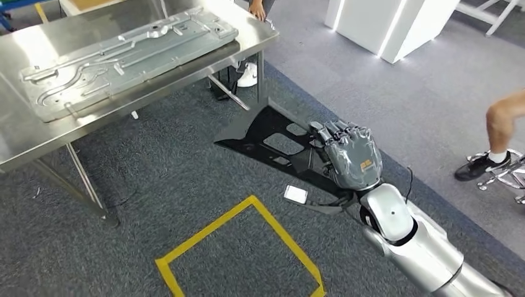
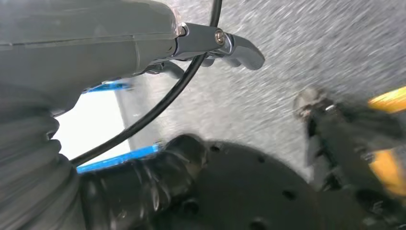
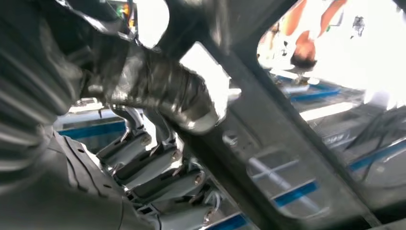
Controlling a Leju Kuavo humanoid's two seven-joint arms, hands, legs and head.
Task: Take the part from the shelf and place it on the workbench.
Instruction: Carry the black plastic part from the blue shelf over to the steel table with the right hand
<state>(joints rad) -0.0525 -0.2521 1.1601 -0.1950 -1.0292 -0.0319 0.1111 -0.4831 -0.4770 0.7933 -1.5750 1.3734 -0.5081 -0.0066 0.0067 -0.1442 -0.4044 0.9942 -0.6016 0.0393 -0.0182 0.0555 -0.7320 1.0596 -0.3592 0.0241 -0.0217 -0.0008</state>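
Holding the black part, the right hand nears the workbench.

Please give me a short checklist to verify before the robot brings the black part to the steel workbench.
1. Right hand grips the black part: ok, fingers wrap its edge.
2. Free space on workbench: not ok, a large stamped metal panel covers part of it.
3. People near the path: not ok, a person's leg at right, another person's shoe behind the bench.
4. Left hand free: cannot tell.
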